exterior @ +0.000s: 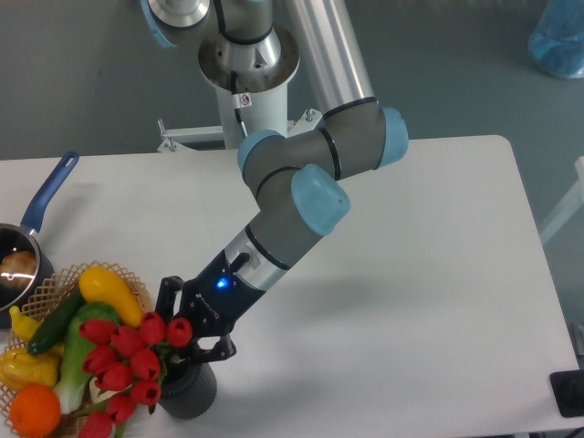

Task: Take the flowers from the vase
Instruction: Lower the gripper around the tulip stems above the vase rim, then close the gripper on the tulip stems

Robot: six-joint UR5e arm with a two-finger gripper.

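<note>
Reaching down at the table's (438, 274) near-left corner, the UR5e arm (301, 196) brings its gripper (192, 330) in around the flowers (123, 360), a bunch of red tulips standing in the vase (189, 391). One black finger (167, 294) shows above the topmost blooms and the other (215, 349) lies just right of them, over the vase's mouth, with the stems between; the blooms hide the contact, so whether the fingers have closed on the stems cannot be told. A blue light glows on the gripper body up-arm of the fingers. The dark ribbed vase sits directly below the fingers, upright on the table. Left of the fingers, partly beneath the tulip heads, a wicker basket (50, 287) holds a yellow squash (108, 292), greens and an orange (35, 410). Farther left, a blue-handled pot (36, 219) sits at the frame edge.
</note>
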